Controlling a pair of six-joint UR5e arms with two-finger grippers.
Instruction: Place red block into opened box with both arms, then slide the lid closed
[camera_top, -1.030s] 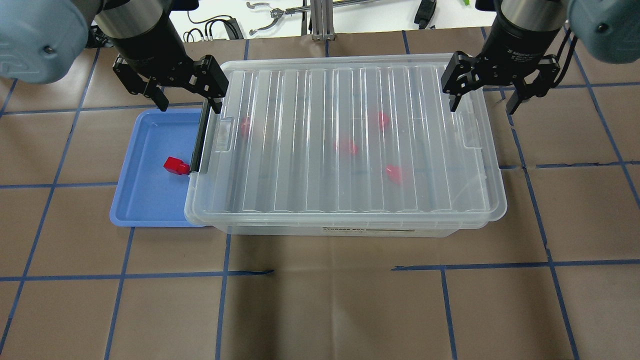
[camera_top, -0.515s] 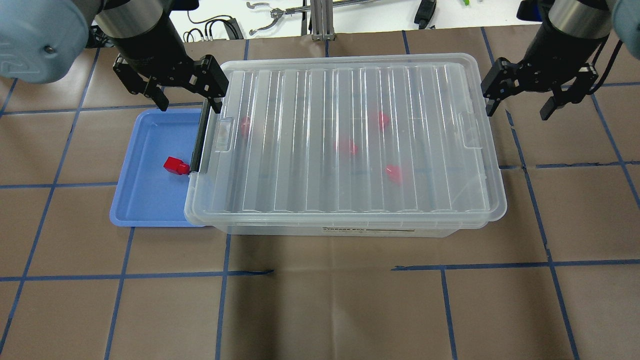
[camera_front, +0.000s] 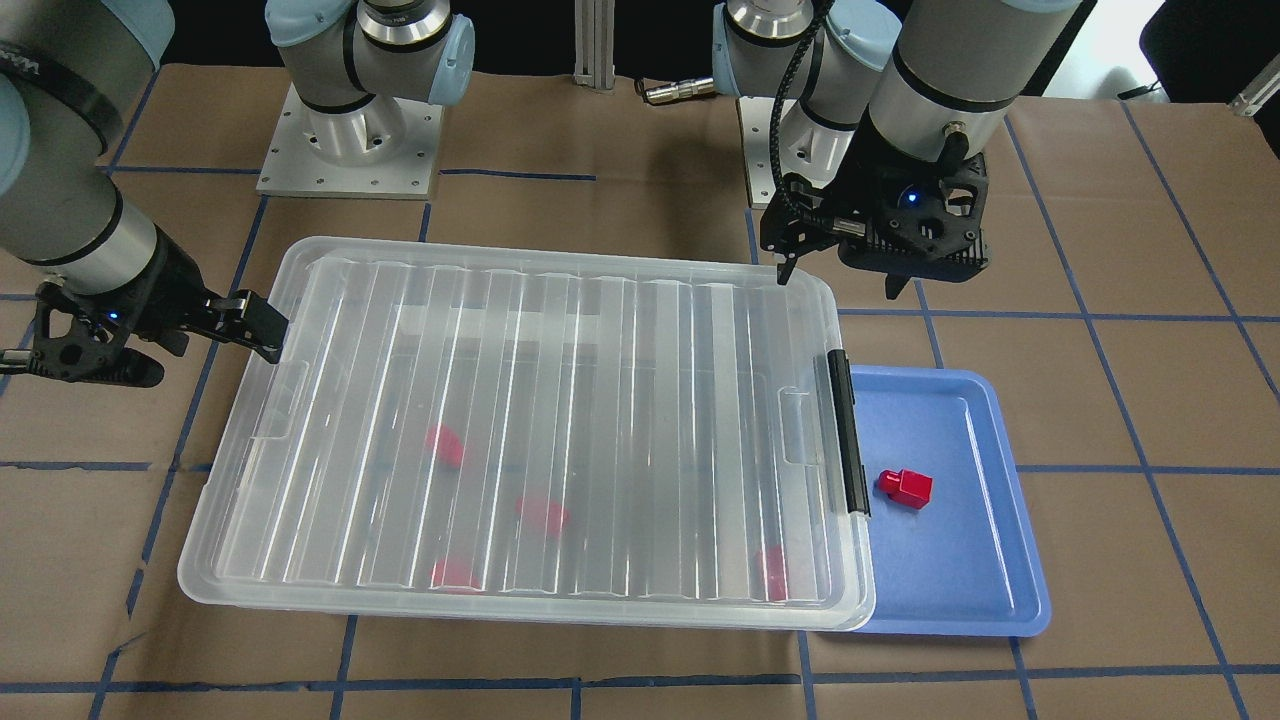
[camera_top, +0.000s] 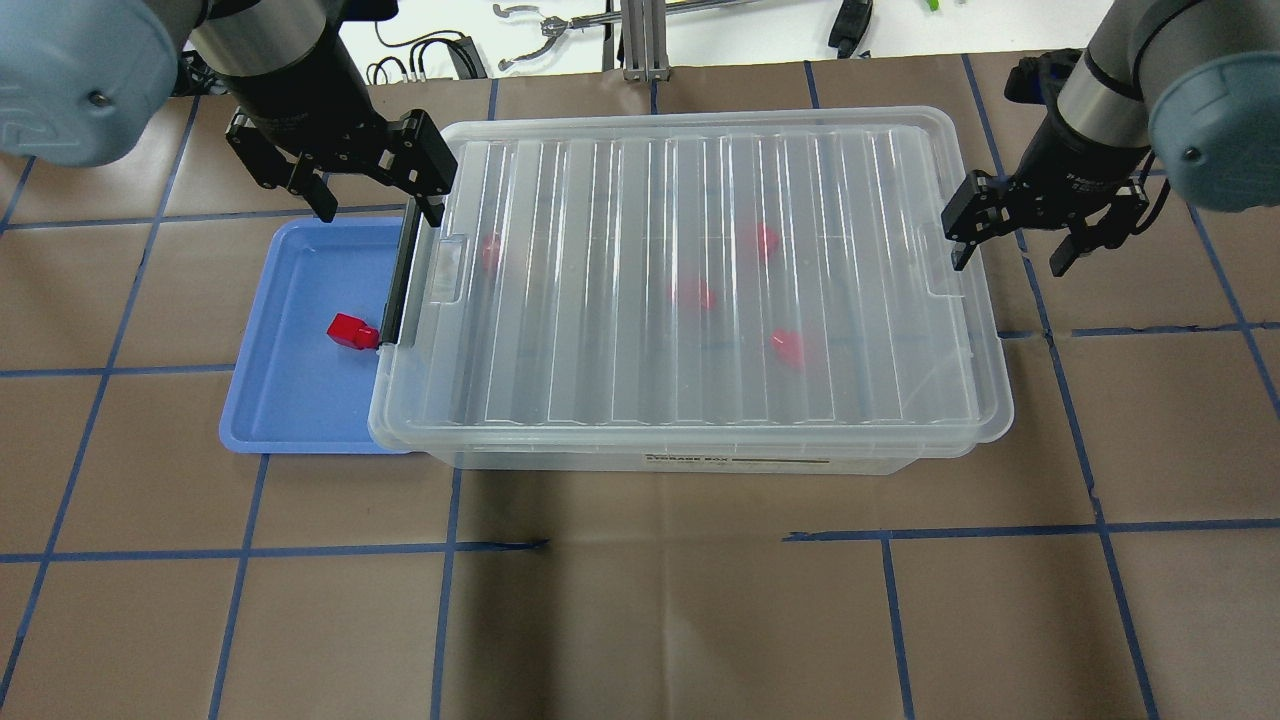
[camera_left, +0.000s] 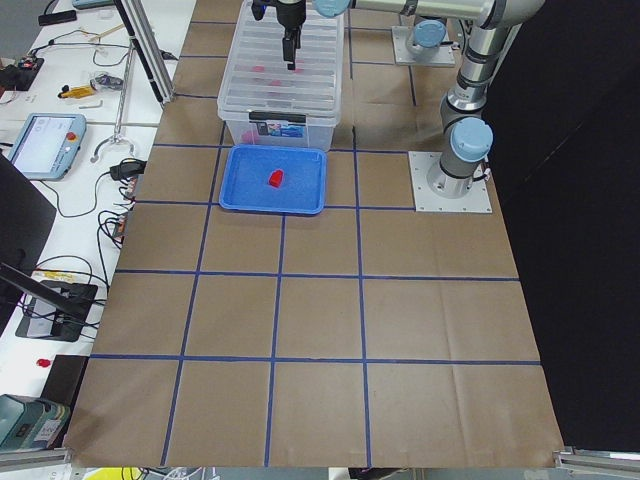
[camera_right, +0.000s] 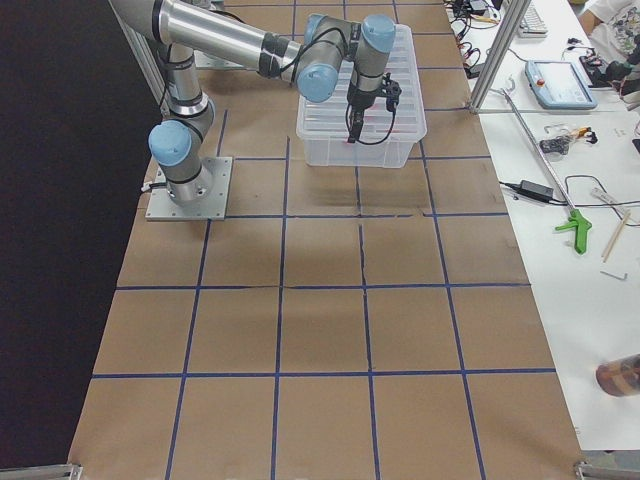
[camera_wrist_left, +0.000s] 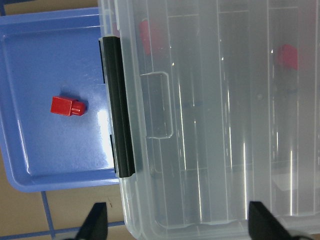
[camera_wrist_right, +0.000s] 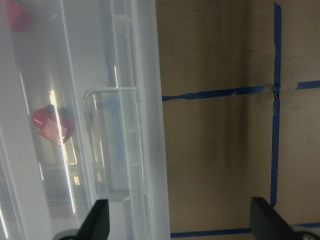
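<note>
On the counter (camera_top: 640, 620), at the left of the overhead view, the red block (camera_top: 352, 331) lies in a blue tray (camera_top: 290, 420), its nub just beside the box's black clip bar (camera_top: 400, 285). Above the tray's far edge the left claw (camera_top: 378, 210) hangs released, grasping nothing. Next comes the box (camera_top: 700, 462), with the lid (camera_top: 600, 330) lying over it and four more red pieces (camera_top: 790, 345) showing dimly through. The right claw (camera_top: 1008, 262), spread and empty, sits just beside the lid's right short end.

The block looks light, hard and slick (best pinched across the flat cube sides, not the nub). The lid seems thin and bendy, so push it at a short edge.

Within the last second only the right claw moved: from above the lid's far right corner, out past the rim, then alongside the tab recess
</note>
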